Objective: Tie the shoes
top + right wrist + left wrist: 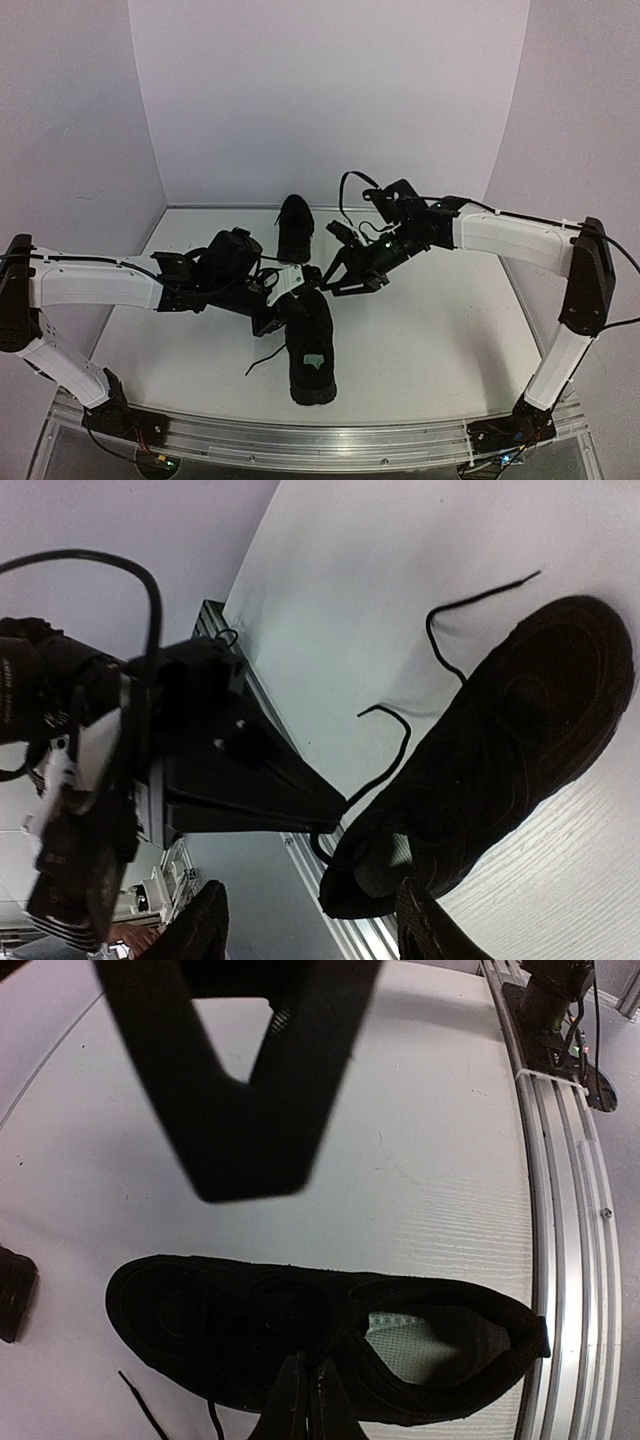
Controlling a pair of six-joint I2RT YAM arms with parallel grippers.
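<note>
Near shoe (305,385) sits mid-desk with its heel toward the arm bases and the pale insole label (316,360) showing. The heel is close to the aluminium rail (330,432) at the near edge, so there's little margin there. Far shoe (295,228) is well apart from it, toward the back wall (330,100).

Left end effector (290,312) is over the near shoe's lace area, closed down to a point. In the right wrist view the lace (385,765) runs into its tip and looks pinched.

Right end effector (345,278) hangs just right of the left one, above the shoe's toe end. Its fingers (205,925) are spread wide with nothing between them.

A loose lace end (265,360) trails on the desk (430,340) left of the near shoe. There's open surface right of that shoe, under the right arm.
</note>
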